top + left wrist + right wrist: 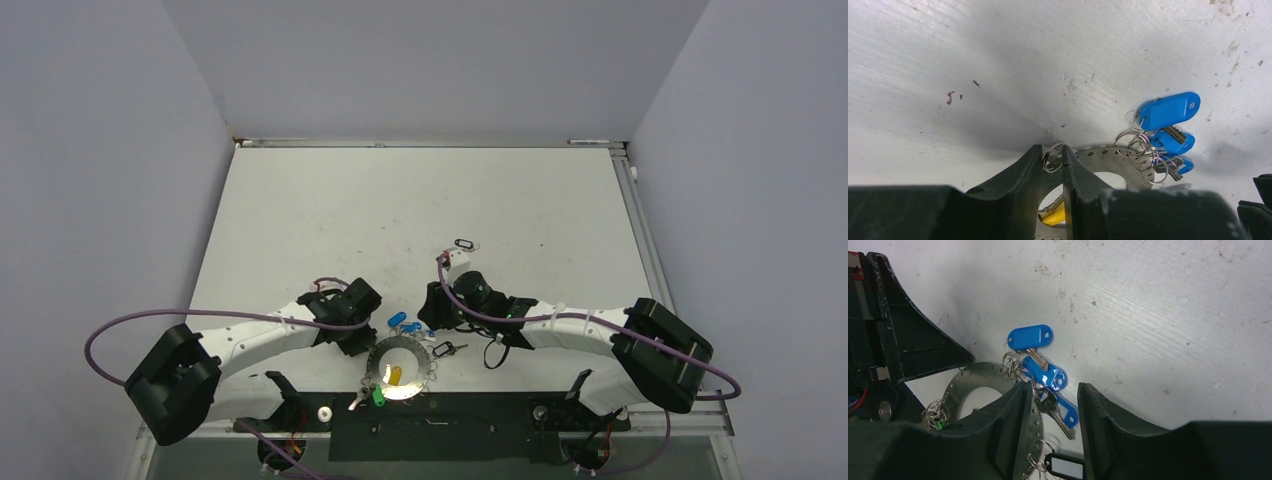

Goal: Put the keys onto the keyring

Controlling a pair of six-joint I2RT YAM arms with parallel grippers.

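Grey walls close in a white, scuffed table (400,200) on three sides. The left gripper (1053,162) is closing on the rim of the keyring (1108,152) at about 10 o'clock, with a small split ring (1052,157) standing between its tips. The right gripper (1053,405) hangs at the ring's 1 o'clock with jaws spread, above and beside one blue-tagged key (1067,412) without pinching it.

It is one of three blue-tagged keys (1030,337) that fan out from the rim at 12 o'clock, their small rings bunched together. One yellow tag (395,375) lies inside the centre hole, and one green tag (378,396) sits at the rim at 7 o'clock. There are two black ones: a near black tag (445,349) just beside the rim at 2 o'clock, and a far black tag (464,243) well apart toward 1 o'clock.

The keyring lies flat by the table's near edge, between the two arms. Dark specks mark the surface.
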